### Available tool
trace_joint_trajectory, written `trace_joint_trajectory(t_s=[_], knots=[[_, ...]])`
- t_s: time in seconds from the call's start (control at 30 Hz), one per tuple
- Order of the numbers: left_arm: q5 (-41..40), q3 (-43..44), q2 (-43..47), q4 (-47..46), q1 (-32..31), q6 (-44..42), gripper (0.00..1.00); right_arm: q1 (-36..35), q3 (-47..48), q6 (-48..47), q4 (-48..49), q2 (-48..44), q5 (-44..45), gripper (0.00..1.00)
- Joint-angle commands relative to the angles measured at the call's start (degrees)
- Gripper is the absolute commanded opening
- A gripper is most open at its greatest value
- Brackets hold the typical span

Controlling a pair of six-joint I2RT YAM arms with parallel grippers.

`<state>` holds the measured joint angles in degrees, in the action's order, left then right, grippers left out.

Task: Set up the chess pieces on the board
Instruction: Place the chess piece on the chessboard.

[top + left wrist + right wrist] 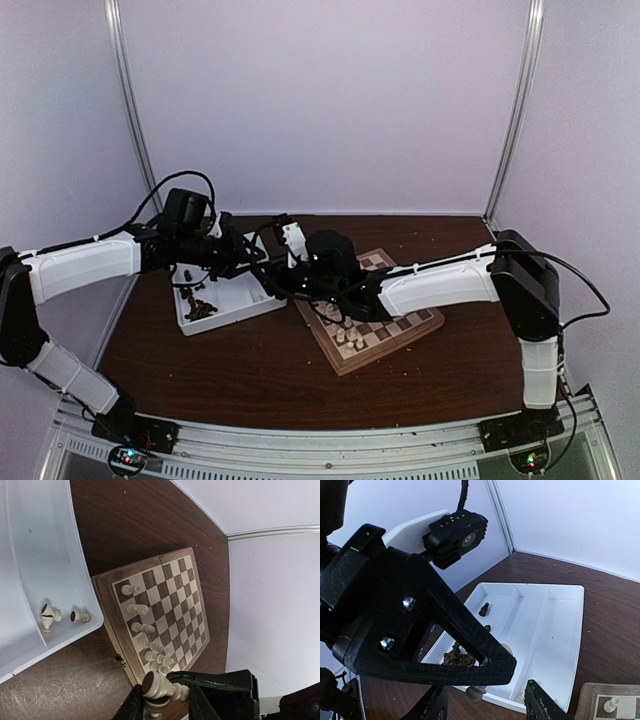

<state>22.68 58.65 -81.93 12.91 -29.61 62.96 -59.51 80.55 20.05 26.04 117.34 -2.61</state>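
Item: cream piece [161,687], clamped in left gripper [162,700], held aloft between tray [30,555] and board [106,611]. Right gripper [485,705]: jaws apart, flanking the piece. Handover advised: the piece is to be gripped squarely before the left jaws are released.

The bottom edge of my left wrist view cuts off my left fingers [131,707] just below the cream-white turned chess piece [161,686] pinched between them. The white plastic compartmented tray [60,555] beside that hand runs out past the top and left edges. The nearest corner of the checkered wooden chessboard [165,600] ahead of that hand is hidden behind it.

In my right wrist view, one of my left fingers blocks much of the tray and half covers the heap of dark brown pieces [456,656] beyond it. My right fingers [540,707] are cropped at the bottom edge. The board shows only as a corner.

From above, the cream pieces [346,326] near my right hand are too small to name.
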Motion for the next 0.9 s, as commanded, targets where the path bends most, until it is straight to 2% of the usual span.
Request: trace_joint_trajectory(t_s=[0.0, 0.23, 0.33, 0.47, 0.7, 0.8, 0.87], knots=[[1.51, -1.1, 1.42, -3.98, 0.98, 0.96, 0.28, -0.08, 2.62, 2.49, 2.89, 1.84, -0.36, 0.53], [2.68, -1.75, 0.75, -5.84, 1.69, 1.72, 0.29, 0.5, 4.44, 6.0, 5.02, 4.12, -2.8, 0.37], [3.05, -2.11, 0.55, -6.84, 2.12, 1.99, 0.29, 0.62, 4.21, 7.45, 6.6, 4.62, -2.8, 0.35], [2.99, -2.23, 0.13, -7.47, 2.4, 1.91, 0.29, 0.78, 5.04, 9.27, 5.72, 5.7, -1.75, 0.37], [3.88, -2.58, -1.19, -9.13, 3.13, 2.19, 0.29, 1.1, 6.09, 11.26, 6.18, 7.53, -2.46, 0.27], [4.33, -2.5, -1.64, -9.94, 3.24, 2.51, 0.29, 1.43, 6.13, 12.26, 6.64, 8.01, -2.35, 0.18], [4.39, -2.49, -1.91, -10.3, 3.37, 2.6, 0.29, 1.75, 6.19, 12.84, 6.85, 8.43, -2.58, 0.16]])
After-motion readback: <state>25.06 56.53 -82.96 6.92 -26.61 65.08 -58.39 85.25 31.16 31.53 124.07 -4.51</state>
